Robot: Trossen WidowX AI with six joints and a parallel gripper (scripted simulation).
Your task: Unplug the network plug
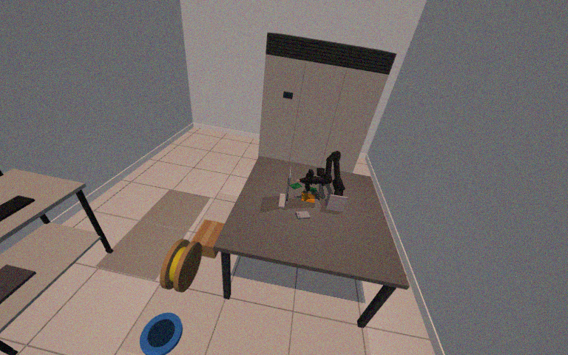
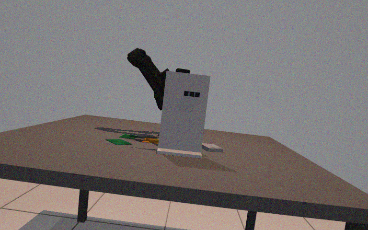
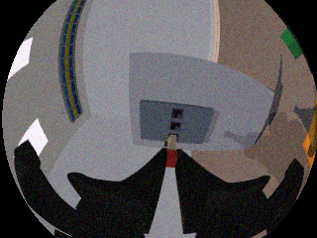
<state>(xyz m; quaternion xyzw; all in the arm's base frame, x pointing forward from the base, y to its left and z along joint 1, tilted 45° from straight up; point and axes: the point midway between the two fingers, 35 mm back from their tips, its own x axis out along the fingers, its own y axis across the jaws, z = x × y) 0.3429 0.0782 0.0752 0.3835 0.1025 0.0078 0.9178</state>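
Presently: gripper (image 1: pixel 302 180) (image 3: pixel 170 153), 1 pc., black, nearly closed, tips pinching plug (image 3: pixel 171 159). Plug, 1 pc., red body w/ tan front part, at lowest opening of slate socket block (image 3: pixel 149 124) in wrist view; seating depth unclear, tab too small to make out, locked or not: can't tell. Panel (image 1: pixel 288 188) (image 2: pixel 184 114) (image 3: pixel 149 74), upright on table (image 1: pixel 321 237) (image 2: pixel 208 179) (image 3: pixel 238 40); near edge-on in top view, rear face in ext. view hiding gripper, plug & part of arm (image 1: pixel 336 171) (image 2: pixel 148 68). Green patches, 2 pcs., flat on table: one nearer panel (image 1: pixel 295 186) (image 2: pixel 119 142), other partly obscured (image 1: pixel 313 189) (image 2: pixel 128 136). Orange item (image 1: pixel 308 197) (image 2: pixel 151 140), on table, partly behind panel in ext. view, cut off at wrist-view edge; type unclear. Pale block (image 1: pixel 302 214) (image 2: pixel 212 147), low, flat on table, apart from panel.
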